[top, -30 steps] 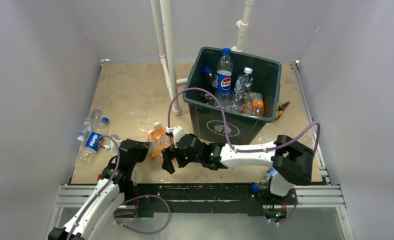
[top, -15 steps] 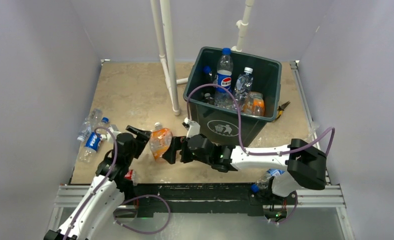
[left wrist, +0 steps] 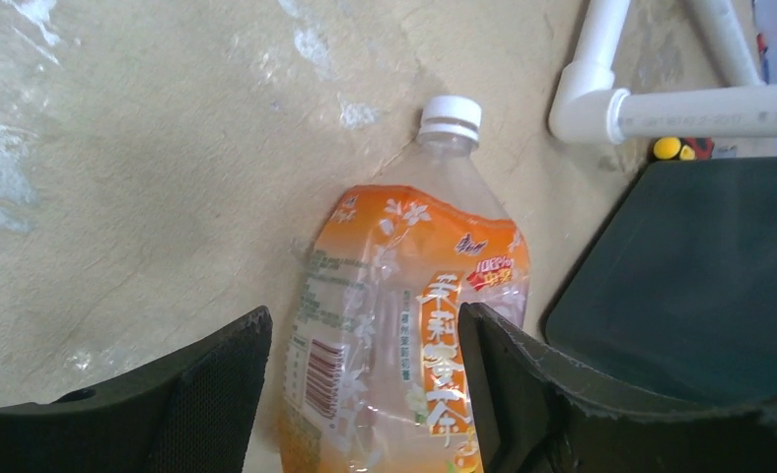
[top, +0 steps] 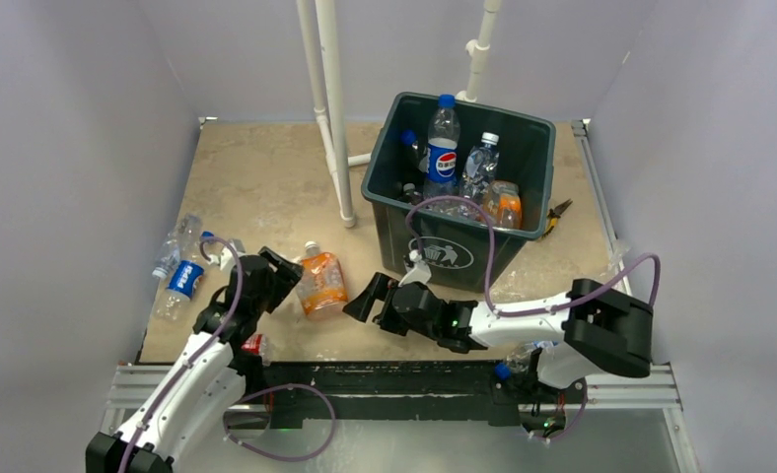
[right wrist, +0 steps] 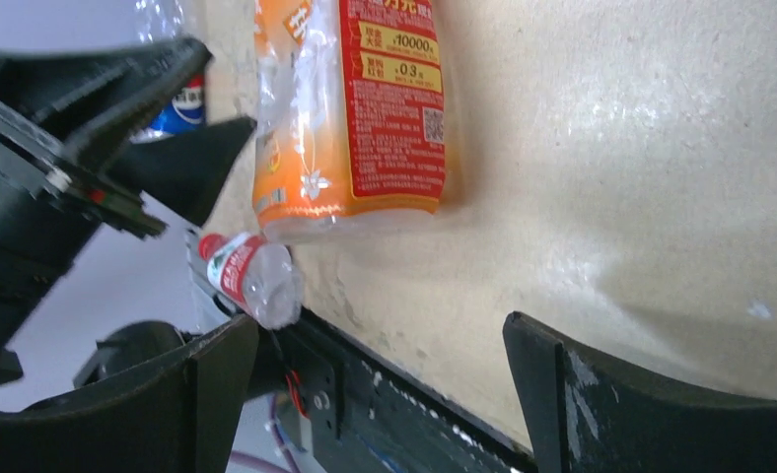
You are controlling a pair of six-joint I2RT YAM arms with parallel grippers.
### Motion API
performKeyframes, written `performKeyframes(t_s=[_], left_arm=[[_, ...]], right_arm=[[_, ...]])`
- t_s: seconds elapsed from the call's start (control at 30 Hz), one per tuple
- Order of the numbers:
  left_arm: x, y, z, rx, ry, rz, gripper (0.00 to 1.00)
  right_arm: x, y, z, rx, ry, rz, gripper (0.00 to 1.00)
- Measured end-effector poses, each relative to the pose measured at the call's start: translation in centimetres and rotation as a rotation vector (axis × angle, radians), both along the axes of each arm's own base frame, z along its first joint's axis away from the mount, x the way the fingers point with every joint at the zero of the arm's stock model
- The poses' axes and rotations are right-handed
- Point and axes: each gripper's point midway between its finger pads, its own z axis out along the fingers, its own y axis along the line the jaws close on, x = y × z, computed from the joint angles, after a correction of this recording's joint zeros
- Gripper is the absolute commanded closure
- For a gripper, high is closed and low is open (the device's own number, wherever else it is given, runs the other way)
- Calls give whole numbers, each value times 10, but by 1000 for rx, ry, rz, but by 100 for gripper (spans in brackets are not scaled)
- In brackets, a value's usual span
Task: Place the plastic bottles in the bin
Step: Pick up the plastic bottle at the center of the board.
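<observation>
One orange-labelled bottle [top: 320,284] lies flat on the desk [top: 266,177], left of the bin [top: 518,254]. We log its base between the wide-spread fingers of the left end effector [left wrist: 365,320]. The right end effector [top: 370,304], open wider and empty, sits just beside the bottle.

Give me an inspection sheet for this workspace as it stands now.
Surface: tan tabletop, whitish smears.
Job's things: dark green-grey plastic bin holds several clear plastic bottles; crushed orange-label bottle lies on the table; more bottles at the left edge; small red-label bottle at the near edge.
Clutter: yellow-and-black handled tool right of the bin.
Grippers: left gripper open, lined up on the orange-label bottle; right gripper open, empty.
Cables: purple cables, one arcing across the bin front, one looping by the left arm.
Surroundings: white pipes, plain walls.
</observation>
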Motion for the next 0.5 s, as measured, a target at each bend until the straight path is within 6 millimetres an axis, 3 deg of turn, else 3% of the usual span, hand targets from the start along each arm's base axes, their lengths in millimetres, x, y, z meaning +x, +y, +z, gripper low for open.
performKeyframes(t_s=[0.33,0.5], left_arm=[[-17,-10,-36,-32,64,-68,47],[-18,-10,-42,-35,61,-66,55]], right_arm=[[6,20,-34,72,122,-67,1],[12,31,-34,151,156,-87,1]])
